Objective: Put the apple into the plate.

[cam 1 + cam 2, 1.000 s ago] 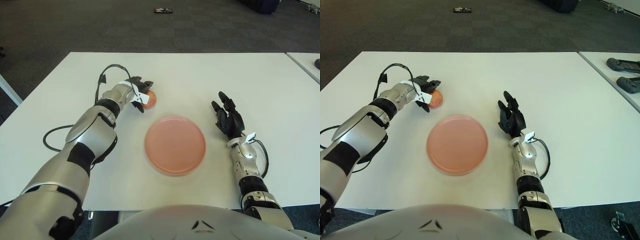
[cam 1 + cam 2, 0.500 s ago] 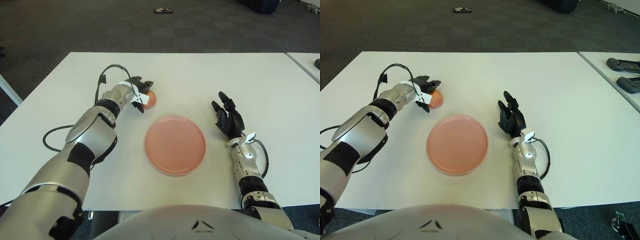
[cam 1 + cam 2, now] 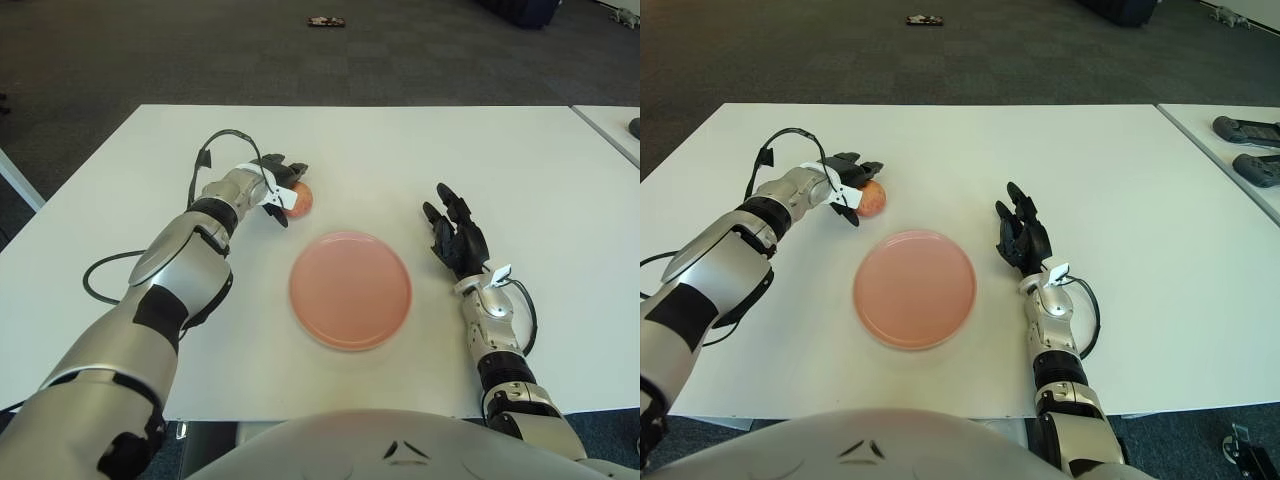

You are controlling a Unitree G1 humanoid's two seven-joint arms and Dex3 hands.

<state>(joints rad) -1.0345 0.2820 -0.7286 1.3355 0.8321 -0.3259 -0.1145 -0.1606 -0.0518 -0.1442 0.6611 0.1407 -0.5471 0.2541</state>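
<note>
Nothing shifted: left hand [image 3: 275,188] stayed open beside the apple [image 3: 301,200] at the plate's [image 3: 350,290] eleven o'clock; right hand [image 3: 455,235] stayed spread above the white table [image 3: 400,150], dark carpet [image 3: 200,50] beyond.

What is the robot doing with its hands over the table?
The robot's left hand is open beside a small reddish-yellow apple on the white table. The round pink plate sits empty in front of the robot, nearer to it than the apple. The right hand shows to the right of the plate with fingers spread, holding nothing. The apple is not yet in the plate.
</note>
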